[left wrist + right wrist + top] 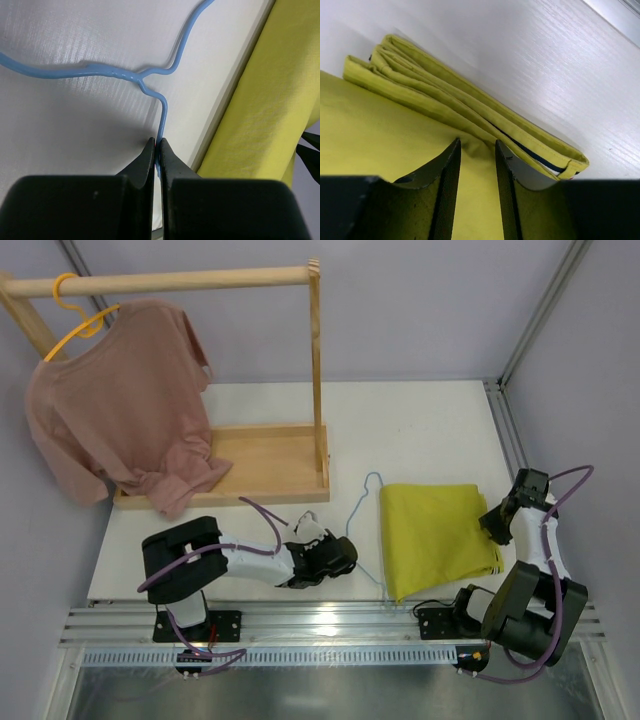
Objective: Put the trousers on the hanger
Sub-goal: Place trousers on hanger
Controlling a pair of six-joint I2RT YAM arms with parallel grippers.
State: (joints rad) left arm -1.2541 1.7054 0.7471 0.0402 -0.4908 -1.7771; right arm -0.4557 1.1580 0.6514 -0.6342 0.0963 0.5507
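The top view looks steeply down from high behind the near edge onto the whole bench (pixel 420 420). The left wrist view sits close over the hanger (pixel 115 73), with the trousers (pixel 265 100) at its right edge. The right wrist view looks close along the trousers' folded edge; all three views share that cloth.
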